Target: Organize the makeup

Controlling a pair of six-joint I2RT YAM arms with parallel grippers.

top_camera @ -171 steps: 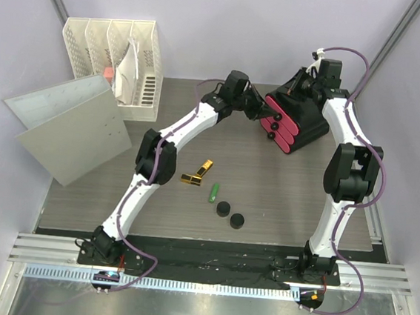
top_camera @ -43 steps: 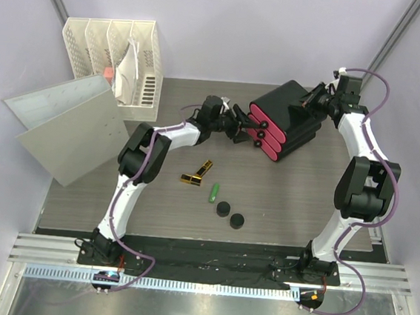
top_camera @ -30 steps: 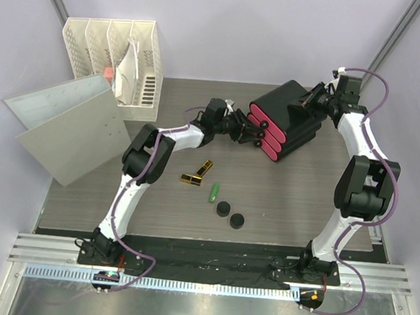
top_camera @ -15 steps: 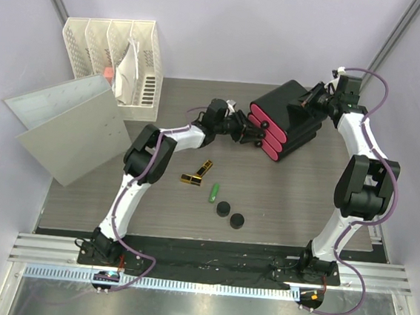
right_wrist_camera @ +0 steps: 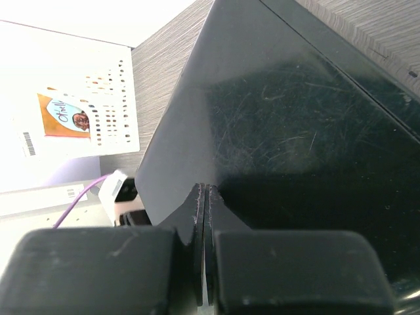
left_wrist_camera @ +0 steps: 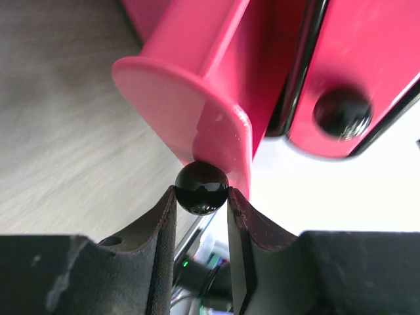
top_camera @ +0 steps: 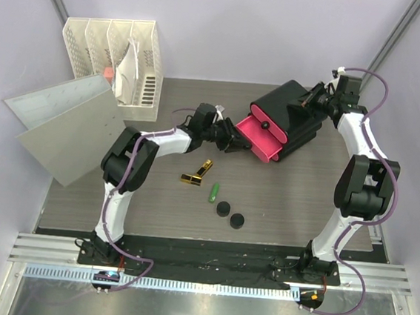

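My left gripper (top_camera: 231, 142) is shut on the black knob (left_wrist_camera: 201, 188) of a pink drawer (top_camera: 260, 138), which stands pulled out of the black organizer box (top_camera: 292, 115). A second drawer knob (left_wrist_camera: 341, 111) shows on a closed drawer beside it. My right gripper (top_camera: 316, 101) is shut and empty, and presses on the box's black top (right_wrist_camera: 295, 131). Two gold-black lipsticks (top_camera: 205, 167) (top_camera: 190, 178), a green stick (top_camera: 213, 193) and two round black discs (top_camera: 224, 209) (top_camera: 238, 220) lie on the table in front. The foundation bottles and the orange tube are out of view.
A white mesh file rack (top_camera: 119, 56) with papers stands at the back left. A grey board (top_camera: 68, 125) leans at the left edge. The wooden table (top_camera: 302, 204) ends at a black strip in front.
My left gripper has moved left with the knob in it, and the pink drawer has slid out of the box. The right gripper has stayed on the box top.
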